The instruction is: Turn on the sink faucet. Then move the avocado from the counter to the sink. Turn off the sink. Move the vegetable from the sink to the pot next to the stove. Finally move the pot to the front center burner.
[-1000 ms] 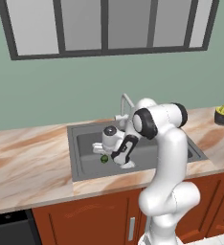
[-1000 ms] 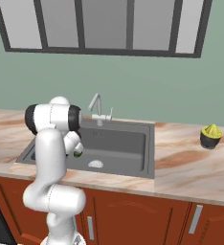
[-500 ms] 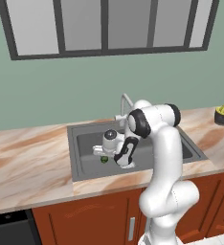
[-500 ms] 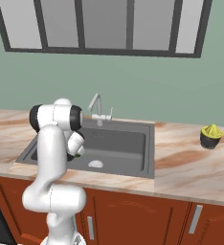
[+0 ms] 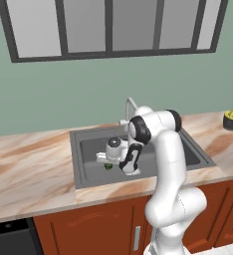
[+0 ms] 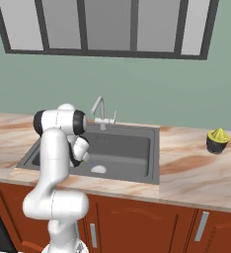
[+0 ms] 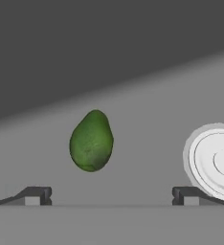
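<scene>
- One avocado (image 7: 91, 141) lies on the dark floor of the sink (image 5: 88, 172), apart from the pale round drain (image 7: 214, 161) beside it — so the carry from the counter (image 5: 29, 169) looks done.
- Above it hangs the gripper (image 7: 111, 196), jaws spread as wide as they go and holding nothing; the fruit sits between the two finger tips (image 7: 35, 195) in line, a little farther off, touching neither.
- From the left base camera the hand is low in the basin with the green fruit (image 5: 108, 166) just under it.
- Behind the basin stands the sink faucet (image 6: 101, 112); no running water shows, though whether it is off I cannot tell from the lever.
- Judging by this, the arm is either letting go after the drop or lining up to pick the fruit out again — which one the pictures do not settle.
- Left to do, as far as can be judged: lifting the avocado to the pot, then setting the pot on the front centre burner.
- Off to the far right a dark bowl with something yellow-green (image 6: 217, 140) sits on the stone, well apart.
</scene>
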